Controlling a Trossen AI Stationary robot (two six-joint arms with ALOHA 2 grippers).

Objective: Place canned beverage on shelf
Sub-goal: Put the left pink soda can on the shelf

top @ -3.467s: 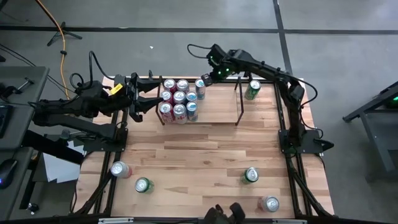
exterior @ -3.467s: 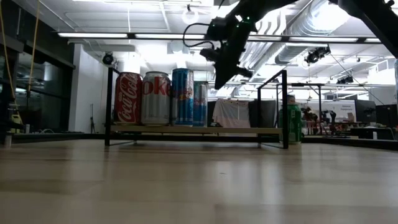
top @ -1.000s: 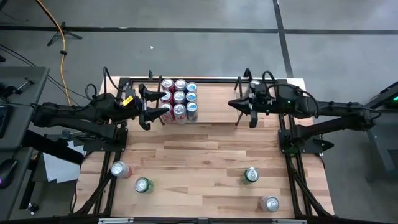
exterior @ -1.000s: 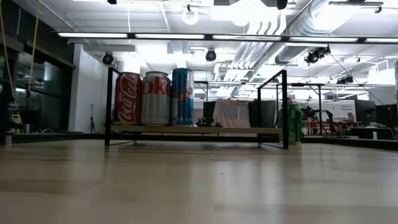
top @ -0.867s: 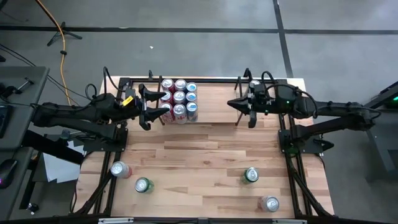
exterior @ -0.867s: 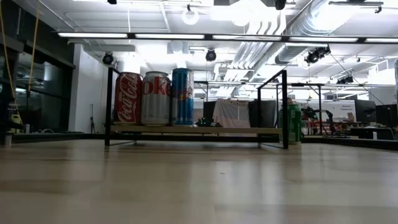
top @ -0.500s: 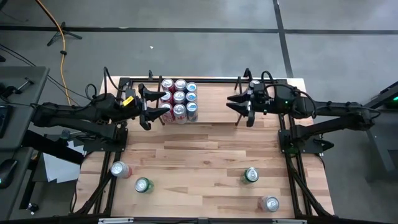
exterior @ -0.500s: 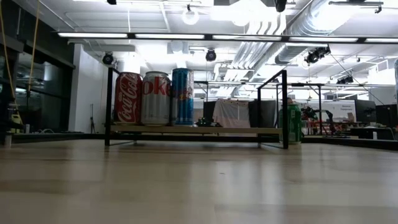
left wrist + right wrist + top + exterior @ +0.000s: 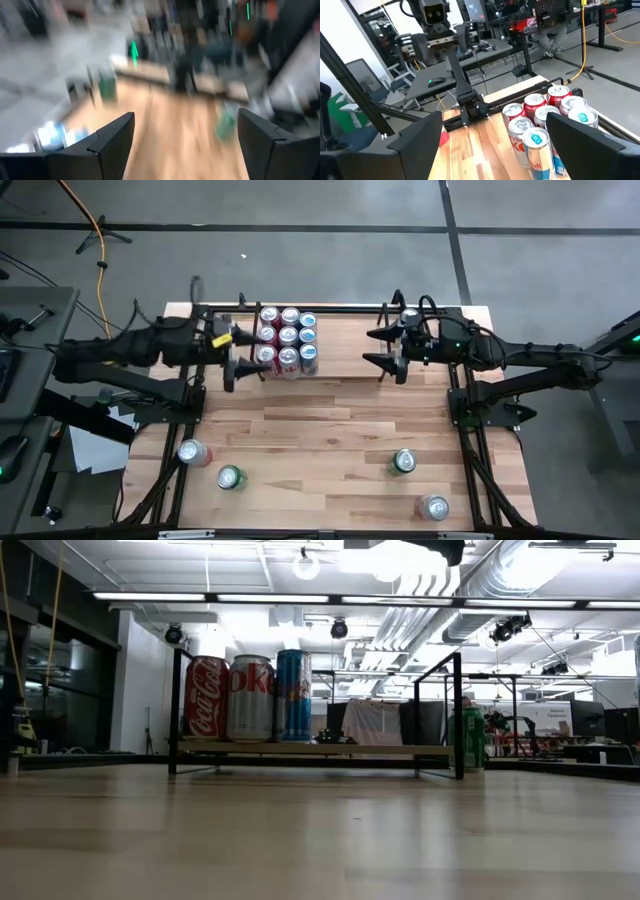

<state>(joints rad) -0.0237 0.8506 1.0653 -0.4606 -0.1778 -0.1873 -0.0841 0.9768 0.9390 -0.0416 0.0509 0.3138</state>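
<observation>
The shelf (image 9: 345,360), black rods on a light wood base, stands at the table's far side. Several cans (image 9: 288,338) stand packed on its left end; from the low view a red can (image 9: 206,697), a silver can (image 9: 250,698) and a tall blue can (image 9: 293,695) show in front. My left gripper (image 9: 248,350) hovers open just left of those cans. My right gripper (image 9: 368,347) hovers open above the shelf's right end, pointing at the cans (image 9: 540,125). Neither gripper holds anything.
Loose cans lie on the near half of the table: a red-and-silver one (image 9: 193,451), a green one (image 9: 231,477), another green one (image 9: 403,461) and a silver one (image 9: 434,506). A green can (image 9: 465,740) stands beside the shelf's right end.
My right gripper has opened its fingers wide while rising and moving from near the cans to above the shelf's right end. My left gripper has come down and tipped up toward level, staying open. The far blue can has moved left into line; the other cans have not moved.
</observation>
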